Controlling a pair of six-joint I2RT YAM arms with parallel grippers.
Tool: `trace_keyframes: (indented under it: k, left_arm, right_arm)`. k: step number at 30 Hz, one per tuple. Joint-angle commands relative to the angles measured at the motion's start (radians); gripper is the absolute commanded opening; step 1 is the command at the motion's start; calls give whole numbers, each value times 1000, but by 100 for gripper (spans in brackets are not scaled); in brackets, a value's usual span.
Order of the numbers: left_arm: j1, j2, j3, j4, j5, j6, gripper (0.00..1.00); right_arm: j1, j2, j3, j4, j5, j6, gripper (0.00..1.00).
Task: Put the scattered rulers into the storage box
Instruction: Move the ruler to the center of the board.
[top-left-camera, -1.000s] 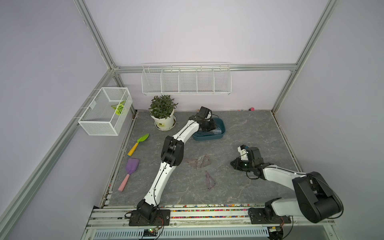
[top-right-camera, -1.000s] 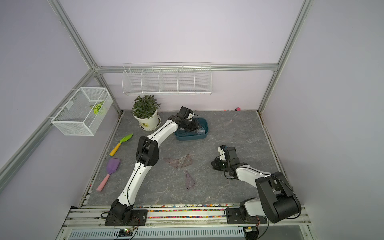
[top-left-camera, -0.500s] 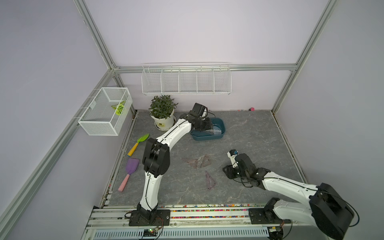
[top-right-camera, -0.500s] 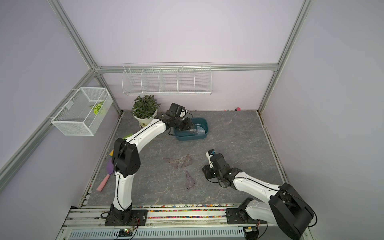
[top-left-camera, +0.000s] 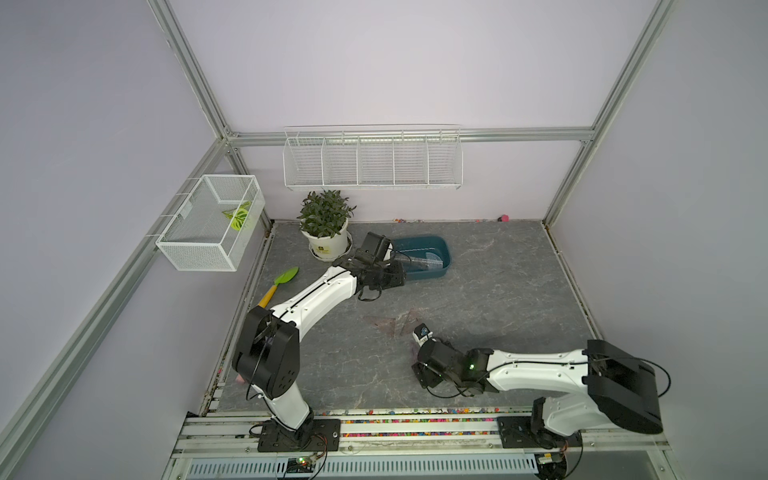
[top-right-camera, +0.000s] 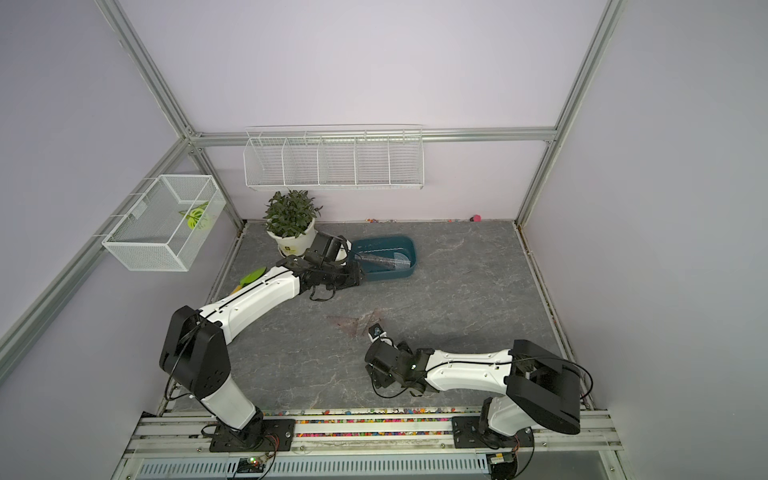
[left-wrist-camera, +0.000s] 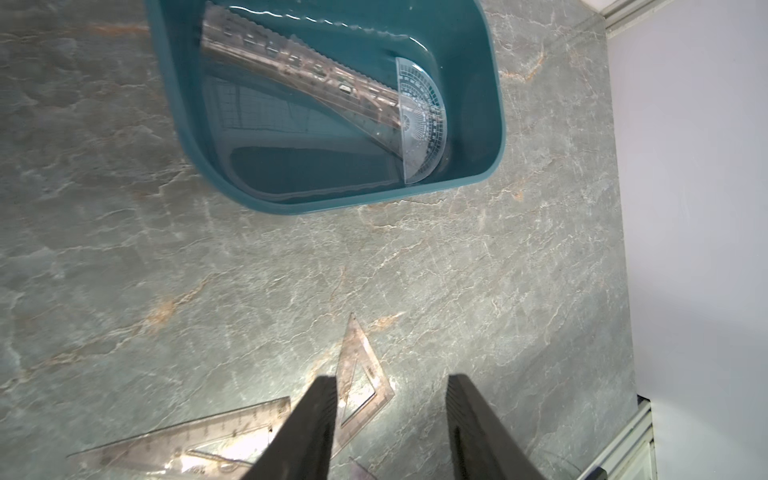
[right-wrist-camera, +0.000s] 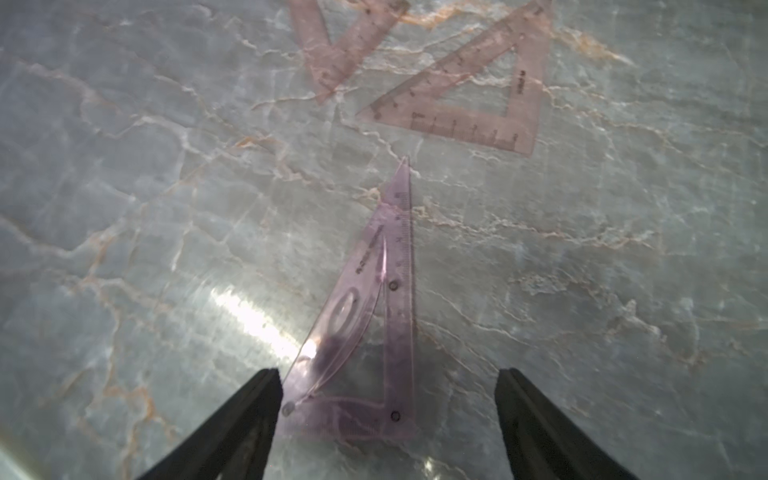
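1. Rulers (top-left-camera: 390, 328) lie in two places. A straight ruler (left-wrist-camera: 299, 66) and a half-round protractor (left-wrist-camera: 422, 120) are inside the storage box (top-left-camera: 428, 275), at the back of the table (top-left-camera: 498, 291) beside the plant pot (top-left-camera: 326, 245). Three triangles lie flat on the bare table, well apart from the box.
2. Our right gripper (right-wrist-camera: 388, 370) is spread wide and empty, low over the purple triangle (right-wrist-camera: 399, 266), with one jaw on each side of its broad end. Our left gripper (left-wrist-camera: 390, 378) is also parted with nothing between its jaws, and it hovers just in front of the box.
3. We judge the pick to be the main risk. The triangle lies flush on hard, smooth stone, so the closing jaws may skate over it or push it along without getting under an edge.
4. A grip on the broad end alone could let the long point droop or twist, and it might then catch the box rim on the way in.
5. The left arm sits close to the box, so it could block the right arm's path there.
6. The two pinkish triangles (right-wrist-camera: 465, 126) lie close together, and we cannot tell whether they touch. A sliding ruler could knock them.
7. All the pieces are thin, see-through plastic with printed scales. The stone's veins show through them, so their edges are hard to make out.
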Motion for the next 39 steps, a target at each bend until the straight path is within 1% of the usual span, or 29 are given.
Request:
trace_keyframes:
  k: [1, 5, 7, 10, 14, 21, 24, 33, 39]
  left_arm:
    - [9, -36, -12, 35, -12, -2, 49]
    - [14, -35, -20, 42, 1, -5, 49]
    - [17, -31, -23, 47, 15, -7, 49]
    - [18, -31, -26, 52, 19, -7, 49]
    - [24, -28, -19, 55, 31, -10, 49]
    - [26, -20, -5, 43, 31, -7, 49]
    - [26, -8, 4, 40, 39, -9, 49]
    - [26, 28, 15, 46, 55, -15, 49]
    - [19, 60, 15, 72, 86, -26, 49]
  right_arm:
    - [3, 27, 33, -50, 49, 19, 92]
    - [6, 88, 73, -54, 25, 17, 90]
    - [11, 114, 87, -56, 16, 14, 83]
    - [13, 141, 97, -61, 1, 14, 76]
    - [12, 174, 99, -75, 16, 26, 73]
    - [11, 162, 82, -88, 72, 67, 60]
    - [0, 158, 56, -74, 79, 75, 57]
    - [-100, 78, -55, -10, 57, 54, 51]
    - [-209, 26, -117, 31, 38, 8, 49]
